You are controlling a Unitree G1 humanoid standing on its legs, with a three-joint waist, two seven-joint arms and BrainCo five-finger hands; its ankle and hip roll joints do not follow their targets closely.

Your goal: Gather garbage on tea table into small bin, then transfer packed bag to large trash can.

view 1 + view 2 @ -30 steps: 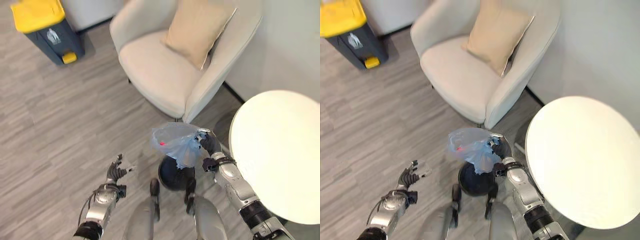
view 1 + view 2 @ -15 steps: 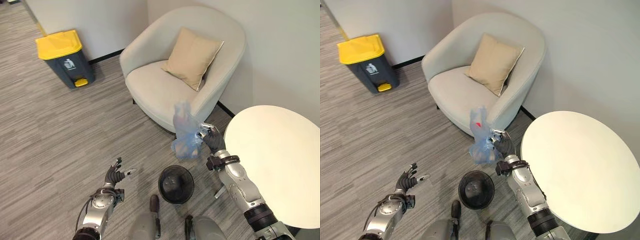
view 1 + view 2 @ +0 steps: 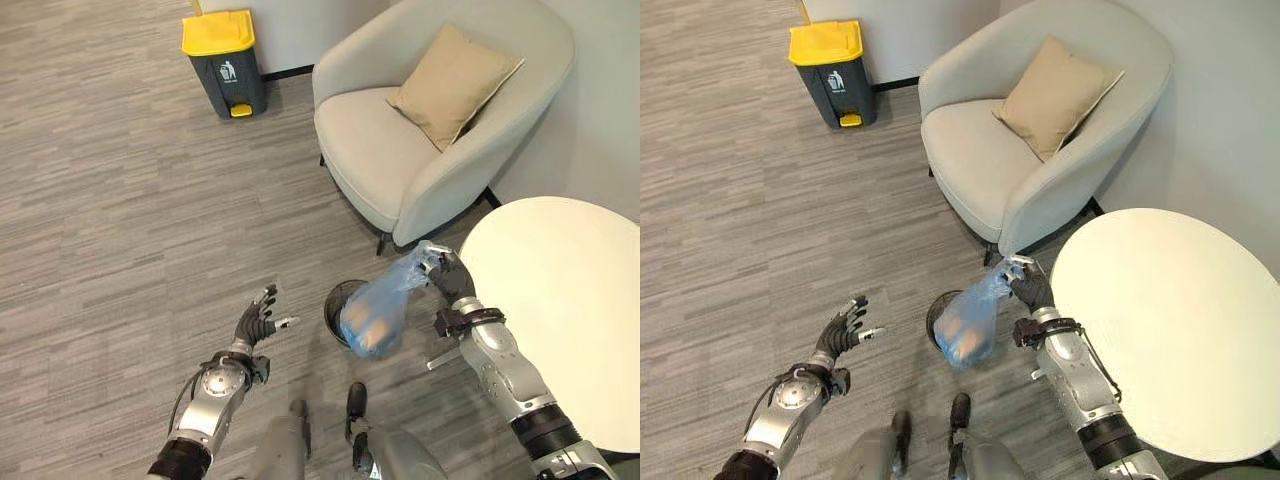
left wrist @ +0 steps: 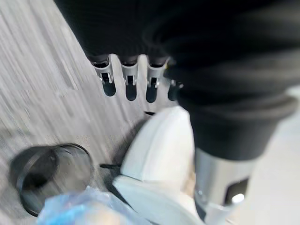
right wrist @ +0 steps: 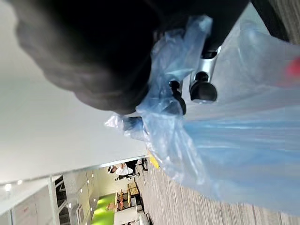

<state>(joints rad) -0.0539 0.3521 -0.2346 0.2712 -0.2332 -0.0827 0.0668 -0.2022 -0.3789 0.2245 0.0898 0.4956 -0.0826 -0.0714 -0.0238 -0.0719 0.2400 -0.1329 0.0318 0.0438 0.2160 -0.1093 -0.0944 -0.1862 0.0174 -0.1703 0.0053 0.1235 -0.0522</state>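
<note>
The blue plastic bag (image 3: 372, 315) is gripped at its gathered neck by the right hand (image 3: 447, 277), fingers curled round the plastic, and hangs long axis vertical above the small black bin (image 3: 338, 310), beside the round white table (image 3: 570, 300). The large yellow-lidded trash can (image 3: 225, 50) stands well apart at roughly 11 o'clock from the bag, left of the armchair (image 3: 440, 120). The left hand (image 3: 256, 324) is held spread and carries nothing, at 9 o'clock from the bag.

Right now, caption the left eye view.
Right hand holds the blue bag over the small bin; left hand open.
</note>
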